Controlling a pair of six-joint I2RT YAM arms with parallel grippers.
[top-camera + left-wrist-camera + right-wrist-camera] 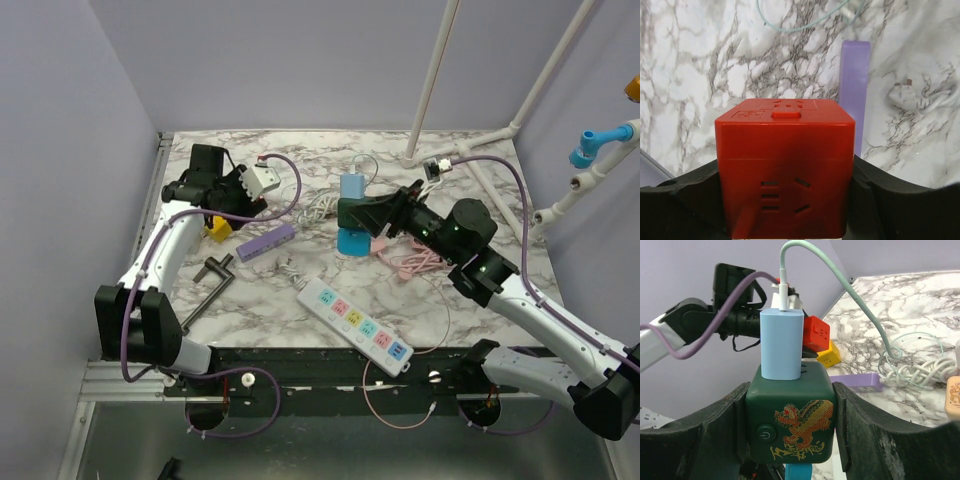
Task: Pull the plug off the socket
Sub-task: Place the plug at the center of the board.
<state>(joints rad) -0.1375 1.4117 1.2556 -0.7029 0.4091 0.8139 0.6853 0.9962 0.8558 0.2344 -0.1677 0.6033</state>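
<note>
Quick count of what's on the marble table (470,200). There are three cube sockets I can be sure of: one red, one yellow, one dark green. The left gripper (785,175) is clamped on the red cube (785,150), with a finger pressed against each side of it. The yellow cube (829,356) sits right below the red one from the right wrist view, and I can't tell if they touch. The white block just beside the left gripper, toward the back, is the arm's own wrist camera. The right gripper (791,395) is squeezed around the green cube (790,430), the one with a gold and red dragon printed on it. The one blue plug (782,345) is still seated upright in its top face, near the middle of the table. A single mint cable (860,295) runs up out of the plug and curls off to the right. There's something blue (352,243) under the green cube, no idea what. There are two power strips, a purple strip (265,242) between the arms and a white strip (355,325) with coloured outlets near the front edge. Loose cords: one white bundle (920,372) and one pink cable (412,262). One metal clamp (207,283) is by the left arm.
</note>
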